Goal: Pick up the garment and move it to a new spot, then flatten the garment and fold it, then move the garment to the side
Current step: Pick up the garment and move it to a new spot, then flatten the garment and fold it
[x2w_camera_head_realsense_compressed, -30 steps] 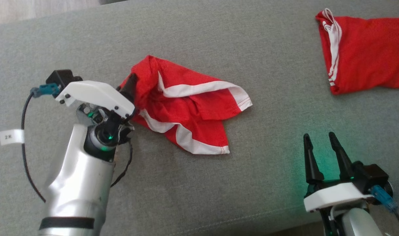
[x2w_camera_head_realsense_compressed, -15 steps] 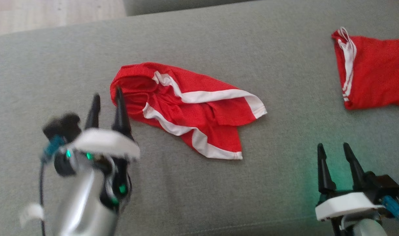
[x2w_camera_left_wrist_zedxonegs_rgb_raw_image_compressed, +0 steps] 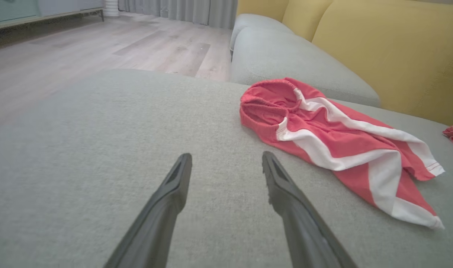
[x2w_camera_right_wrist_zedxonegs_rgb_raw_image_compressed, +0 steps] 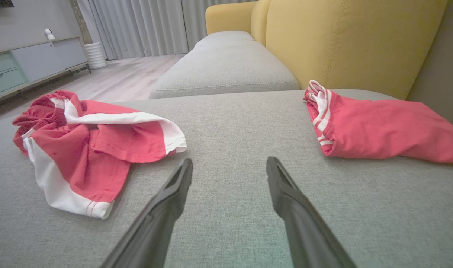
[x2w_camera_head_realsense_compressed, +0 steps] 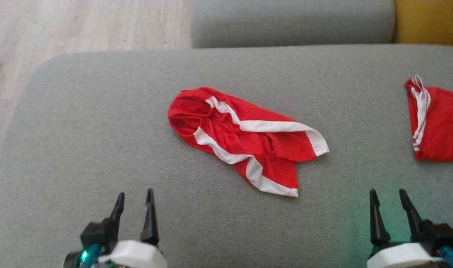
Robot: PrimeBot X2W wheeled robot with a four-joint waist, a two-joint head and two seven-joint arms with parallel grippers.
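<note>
Two red garments on the grey cushion (x2w_camera_head_realsense_compressed: pixel 100 130), crumpled shorts (x2w_camera_head_realsense_compressed: pixel 249 145) and a folded piece (x2w_camera_head_realsense_compressed: pixel 440 126); left gripper (x2w_camera_head_realsense_compressed: pixel 135 192), right gripper (x2w_camera_head_realsense_compressed: pixel 387 191) both agape, empty.

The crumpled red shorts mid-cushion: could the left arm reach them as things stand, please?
Probably yes. The left pincer is open and empty, and only bare grey cushion lies between it and the shorts, which sit ahead and to its right. Nothing covers them.

The second red garment (x2w_camera_head_realsense_compressed: pixel 438 123) runs off the head view's right edge (barely 1 corner of it shows in the left wrist view). The bottom edge cuts the left gripper (x2w_camera_head_realsense_compressed: pixel 135 192) and right gripper (x2w_camera_head_realsense_compressed: pixel 387 191).
</note>
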